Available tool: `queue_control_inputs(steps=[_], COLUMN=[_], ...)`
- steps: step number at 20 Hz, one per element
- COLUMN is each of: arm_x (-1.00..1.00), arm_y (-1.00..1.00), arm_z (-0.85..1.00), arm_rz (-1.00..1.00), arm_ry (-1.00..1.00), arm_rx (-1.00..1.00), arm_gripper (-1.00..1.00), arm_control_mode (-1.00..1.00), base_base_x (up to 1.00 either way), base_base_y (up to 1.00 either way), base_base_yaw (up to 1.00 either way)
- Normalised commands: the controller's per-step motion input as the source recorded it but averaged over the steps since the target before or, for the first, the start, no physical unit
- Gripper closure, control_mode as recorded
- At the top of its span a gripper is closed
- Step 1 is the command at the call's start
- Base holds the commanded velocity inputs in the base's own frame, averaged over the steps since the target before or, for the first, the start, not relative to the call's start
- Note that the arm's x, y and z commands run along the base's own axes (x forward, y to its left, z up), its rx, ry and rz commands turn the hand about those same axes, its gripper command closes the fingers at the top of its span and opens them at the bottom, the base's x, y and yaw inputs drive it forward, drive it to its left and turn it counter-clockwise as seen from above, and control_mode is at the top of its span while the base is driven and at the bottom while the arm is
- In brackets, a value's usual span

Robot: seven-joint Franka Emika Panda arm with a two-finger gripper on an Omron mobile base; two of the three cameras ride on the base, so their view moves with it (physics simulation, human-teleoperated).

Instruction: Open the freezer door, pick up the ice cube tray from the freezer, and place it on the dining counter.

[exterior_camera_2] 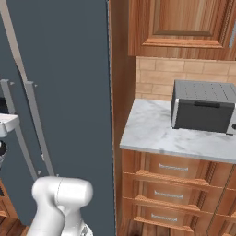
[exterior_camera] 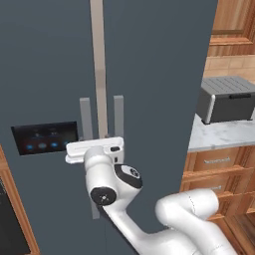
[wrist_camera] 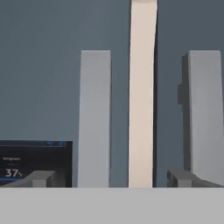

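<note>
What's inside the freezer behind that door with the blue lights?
You can't see inside. The freezer door is closed, so only its black panel and grey handle show. Anything in the freezer is hidden behind it.

Flat, even rendered light with no visible source and no glare. The freezer door (exterior_camera: 50,74) reads as uniform matt slate; its black panel (exterior_camera: 45,138) glows faintly blue. The hand view is sharp, panel digits clearly legible. Shadows are faint.
</note>
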Motion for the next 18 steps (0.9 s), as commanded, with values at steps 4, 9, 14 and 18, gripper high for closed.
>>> queue_control_inputs(steps=[4,9,14,18], arm_x=[0.45,0.42,0.37,0.18], arm_y=[0.30,0.09,0.09,0.06], arm_z=[-0.14,-0.11,-0.06,-0.01], arm_rz=[0.00,0.00,0.00,0.00], arm_ry=[0.00,-0.02,0.00,0.00], arm_rx=[0.00,0.00,0.00,0.00], arm_gripper=[-1.00,-1.00,-1.00,-1.00], arm_control_mode=[-1.00,-1.00,-1.00,-1.00], base_base_x=[0.00,0.00,0.00,0.00], base_base_y=[0.00,0.00,0.00,0.00], base_base_yaw=[0.00,0.00,0.00,0.00])
